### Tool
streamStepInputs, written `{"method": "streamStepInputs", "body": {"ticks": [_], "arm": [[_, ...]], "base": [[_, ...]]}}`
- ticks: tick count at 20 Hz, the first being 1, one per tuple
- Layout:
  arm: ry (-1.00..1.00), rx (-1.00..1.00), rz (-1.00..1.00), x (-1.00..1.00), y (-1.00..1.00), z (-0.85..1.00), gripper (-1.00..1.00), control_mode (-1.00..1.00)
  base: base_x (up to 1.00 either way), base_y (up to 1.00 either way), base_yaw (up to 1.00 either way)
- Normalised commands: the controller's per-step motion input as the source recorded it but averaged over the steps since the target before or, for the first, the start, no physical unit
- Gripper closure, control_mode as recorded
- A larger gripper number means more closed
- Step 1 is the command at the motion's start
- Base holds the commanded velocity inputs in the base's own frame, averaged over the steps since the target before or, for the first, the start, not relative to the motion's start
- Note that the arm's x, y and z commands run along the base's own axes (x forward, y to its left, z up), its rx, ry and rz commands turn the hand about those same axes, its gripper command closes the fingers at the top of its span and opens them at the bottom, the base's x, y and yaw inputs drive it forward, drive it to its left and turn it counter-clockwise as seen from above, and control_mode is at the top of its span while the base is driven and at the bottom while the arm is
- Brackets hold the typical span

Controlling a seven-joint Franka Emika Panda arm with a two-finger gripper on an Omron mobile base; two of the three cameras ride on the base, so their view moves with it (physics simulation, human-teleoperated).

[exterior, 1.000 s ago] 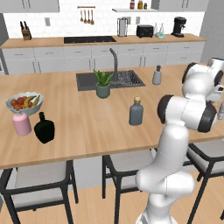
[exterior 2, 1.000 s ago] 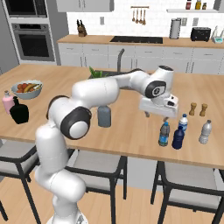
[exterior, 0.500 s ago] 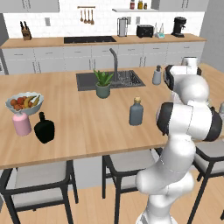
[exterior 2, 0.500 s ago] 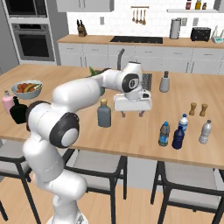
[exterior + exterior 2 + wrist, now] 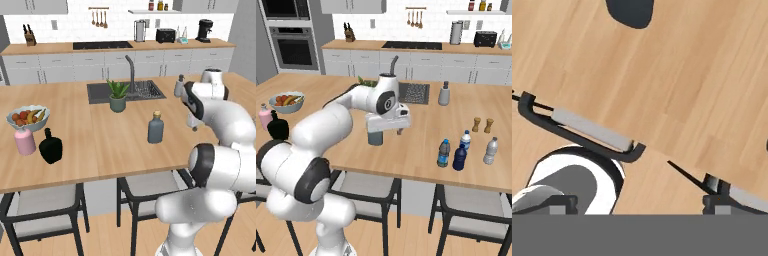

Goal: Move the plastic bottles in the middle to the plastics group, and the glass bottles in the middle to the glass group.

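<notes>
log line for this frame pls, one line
phase: approaching glass bottle | end effector: empty, near it, state unclear | plastic bottles: by plastics group | glass group: far end

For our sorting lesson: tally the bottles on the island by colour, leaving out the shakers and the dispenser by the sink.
Clear bottles: 3
Navy bottle: 1
Grey-blue bottle: 1
Pink bottle: 1
Black bottle: 1
Total: 7
</notes>
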Motion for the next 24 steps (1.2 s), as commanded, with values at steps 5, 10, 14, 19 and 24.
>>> {"method": "streamStepInputs", "body": {"ticks": [5, 10, 14, 19, 24], "arm": [[-0.17, 0.04, -0.11, 0.49, 0.99, 0.23, -1.0, -1.0], [-0.07, 0.03, -0.36, 0.64, 0.97, 0.12, -1.0, -1.0], [0.0, 0.0, -0.1, 0.24, 0.21, 0.06, -1.0, -1.0], [-0.03, 0.04, -0.01, 0.0, -0.11, 0.14, -1.0, -1.0], [-0.03, 0.03, -0.01, 0.22, 0.0, 0.29, -1.0, -1.0]], "base": [[0.0, 0.0, 0.0], [0.0, 0.0, 0.0], [0.0, 0.0, 0.0], [0.0, 0.0, 0.0], [0.0, 0.0, 0.0]]}}
